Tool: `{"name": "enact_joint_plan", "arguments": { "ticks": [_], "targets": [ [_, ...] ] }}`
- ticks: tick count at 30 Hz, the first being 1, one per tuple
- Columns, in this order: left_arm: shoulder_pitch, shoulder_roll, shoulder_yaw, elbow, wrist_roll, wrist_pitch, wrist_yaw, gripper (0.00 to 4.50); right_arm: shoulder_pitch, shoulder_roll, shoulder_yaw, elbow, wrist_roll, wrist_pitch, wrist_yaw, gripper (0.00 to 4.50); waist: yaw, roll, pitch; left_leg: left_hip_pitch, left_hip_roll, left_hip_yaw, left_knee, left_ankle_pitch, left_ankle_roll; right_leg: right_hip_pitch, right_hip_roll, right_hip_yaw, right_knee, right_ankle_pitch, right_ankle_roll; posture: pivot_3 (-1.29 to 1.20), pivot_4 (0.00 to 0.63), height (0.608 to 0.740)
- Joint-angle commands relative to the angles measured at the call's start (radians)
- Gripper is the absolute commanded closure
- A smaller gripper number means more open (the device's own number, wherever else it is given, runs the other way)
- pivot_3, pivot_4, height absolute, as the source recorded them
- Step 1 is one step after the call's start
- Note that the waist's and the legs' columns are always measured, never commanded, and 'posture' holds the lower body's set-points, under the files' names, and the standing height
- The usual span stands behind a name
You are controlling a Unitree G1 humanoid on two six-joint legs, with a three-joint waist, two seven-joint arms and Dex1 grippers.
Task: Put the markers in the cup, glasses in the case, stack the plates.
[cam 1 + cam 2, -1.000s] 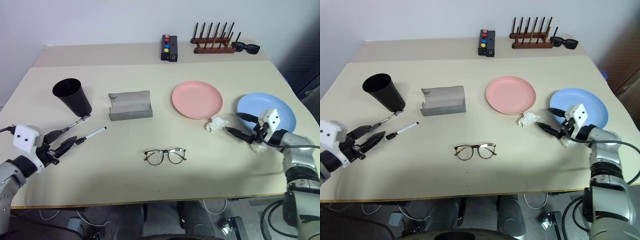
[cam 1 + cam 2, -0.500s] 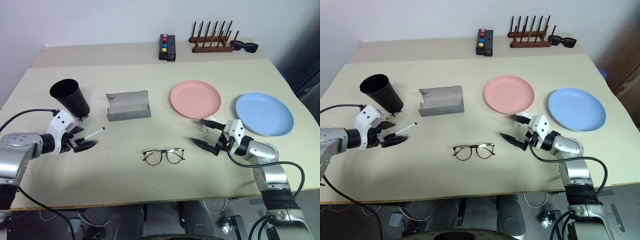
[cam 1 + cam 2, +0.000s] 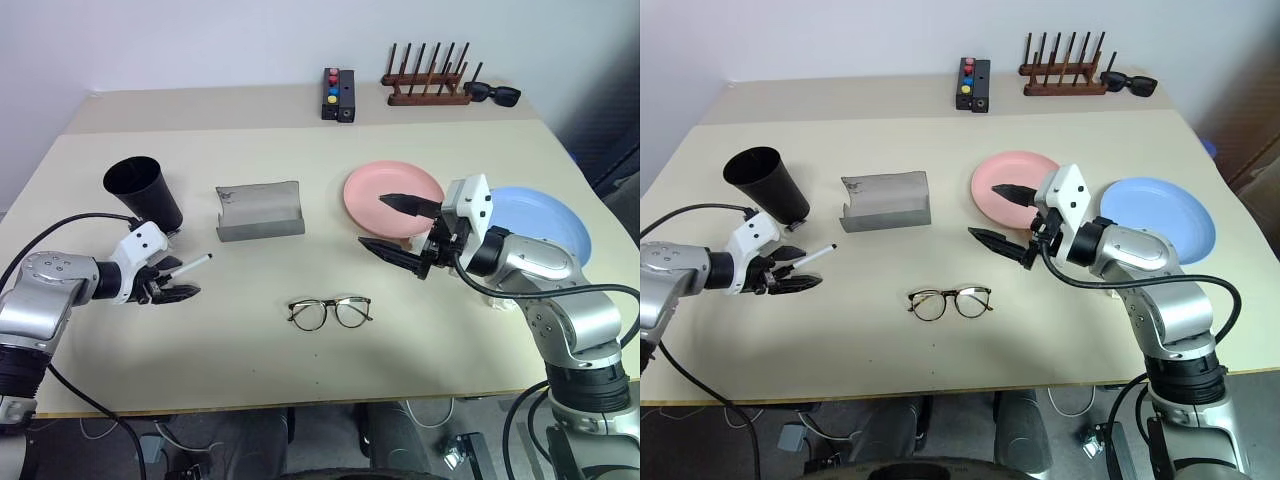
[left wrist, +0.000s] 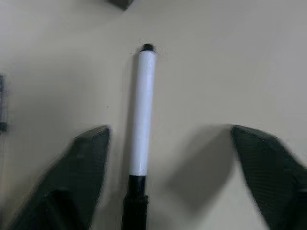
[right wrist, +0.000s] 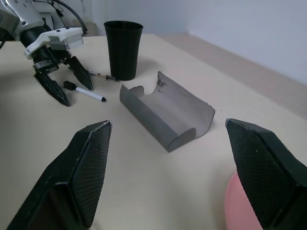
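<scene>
The white marker (image 3: 190, 265) lies on the table right of the black cup (image 3: 145, 193). My left gripper (image 3: 180, 279) is open and low over it, one finger (image 4: 88, 167) on each side of its black-capped end, not touching the barrel (image 4: 143, 110). The dark marker (image 5: 98, 75) lies at the cup's foot. The grey case (image 3: 260, 211) stands open in the middle. The glasses (image 3: 330, 312) lie nearer the front edge. My right gripper (image 3: 373, 221) hangs open and empty above the table, in front of the pink plate (image 3: 400, 180). The blue plate (image 3: 550, 215) lies to the right, behind that arm.
Along the back stand a black box with coloured buttons (image 3: 338, 95), a wooden peg rack (image 3: 428, 90) and black sunglasses (image 3: 492, 95). Bare table lies between the glasses and the front edge.
My right gripper swung left from the blue plate and rose in front of the pink plate. My left gripper moved up to the white marker and now straddles it.
</scene>
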Motion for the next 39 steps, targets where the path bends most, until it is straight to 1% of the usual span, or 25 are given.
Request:
{"name": "enact_joint_plan", "arguments": {
  "ticks": [1,4,5,12,14,18,22,25,29,31,34,39],
  "targets": [
    [0.015,0.004,-0.023,0.015,0.020,-0.007,-0.033,2.53,-0.016,-0.009,-0.006,-0.063,0.038,0.025,-0.013,0.60,-0.001,0.000,0.000,0.000,0.000,0.000,0.000,0.000,0.000,0.000,0.000,0.000,0.000,0.000,0.000,0.00,0.150,0.734],
    [0.020,0.007,-0.020,0.012,0.024,-0.016,-0.047,4.08,-0.007,-0.013,-0.005,-0.075,0.047,0.038,-0.017,0.60,-0.001,0.000,0.000,0.000,0.000,0.000,0.000,0.000,0.000,0.000,0.000,0.000,0.000,0.000,0.000,0.00,0.150,0.734],
    [0.020,0.007,-0.019,0.011,0.026,-0.018,-0.050,4.44,-0.003,-0.016,-0.004,-0.077,0.047,0.040,-0.015,0.60,-0.001,0.000,0.000,0.000,0.000,0.000,0.000,0.000,0.000,0.000,0.000,0.000,0.000,0.000,0.000,0.00,0.150,0.734],
    [0.026,0.008,-0.007,0.008,0.044,-0.045,-0.046,4.44,0.019,-0.034,0.006,-0.072,0.046,0.038,0.000,0.60,-0.002,0.000,0.000,0.000,0.000,0.000,0.000,0.000,0.000,0.000,0.000,0.000,0.000,0.000,0.000,0.00,0.150,0.734],
    [0.030,0.000,0.022,-0.009,0.019,-0.058,-0.049,4.44,0.027,-0.037,0.006,-0.067,0.041,0.030,0.005,0.60,-0.003,0.000,0.000,0.000,0.000,0.000,0.000,0.000,0.000,0.000,0.000,0.000,0.000,0.000,0.000,0.00,0.150,0.734],
    [0.033,-0.050,0.155,-0.069,-0.106,-0.079,-0.045,4.44,0.030,-0.032,0.005,-0.050,0.029,0.006,0.011,0.60,-0.002,-0.001,0.000,-0.001,0.000,0.000,0.000,0.000,0.000,-0.001,0.000,0.000,0.000,0.000,0.000,0.00,0.150,0.734],
    [0.003,-0.116,0.280,-0.110,-0.200,-0.056,0.036,4.44,0.028,-0.020,0.008,-0.036,0.026,-0.018,0.011,0.60,0.001,-0.001,0.000,-0.001,0.000,-0.001,0.002,0.000,0.000,-0.001,0.000,0.000,0.001,0.002,0.003,0.00,0.150,0.734],
    [-0.009,-0.169,0.390,-0.183,-0.300,-0.035,0.103,4.44,0.030,-0.003,0.023,-0.017,0.020,-0.048,0.015,0.60,0.000,-0.001,0.000,-0.001,0.000,-0.001,0.002,0.000,0.000,0.000,0.000,0.000,0.001,0.002,0.003,0.00,0.150,0.734],
    [-0.031,-0.221,0.454,-0.227,-0.344,-0.048,0.191,4.44,0.009,0.028,0.039,0.025,0.009,-0.091,0.010,0.60,-0.003,-0.001,0.000,-0.001,0.000,-0.001,0.001,0.000,0.000,-0.001,0.000,0.000,0.001,0.002,0.004,0.00,0.150,0.734],
    [-0.057,-0.251,0.474,-0.227,-0.342,-0.086,0.246,4.44,-0.007,0.048,0.048,0.049,0.004,-0.114,0.011,0.60,-0.002,-0.001,0.000,-0.001,0.000,-0.001,0.002,0.000,0.000,0.000,0.000,0.000,0.001,0.002,0.004,0.00,0.150,0.734],
    [-0.118,-0.295,0.495,-0.182,-0.291,-0.175,0.358,4.44,-0.039,0.085,0.064,0.086,-0.004,-0.148,0.009,0.60,-0.001,-0.001,0.000,-0.001,0.000,-0.001,0.002,0.000,0.000,0.000,0.001,0.000,0.001,0.003,0.004,0.00,0.150,0.734],
    [-0.246,-0.351,0.514,-0.023,-0.164,-0.377,0.581,4.44,-0.092,0.180,0.115,0.161,-0.038,-0.208,-0.007,0.60,-0.001,-0.002,0.000,0.000,0.000,-0.001,0.002,0.000,0.000,0.000,0.001,0.000,0.001,0.003,0.004,0.00,0.150,0.734]
  ]
}}
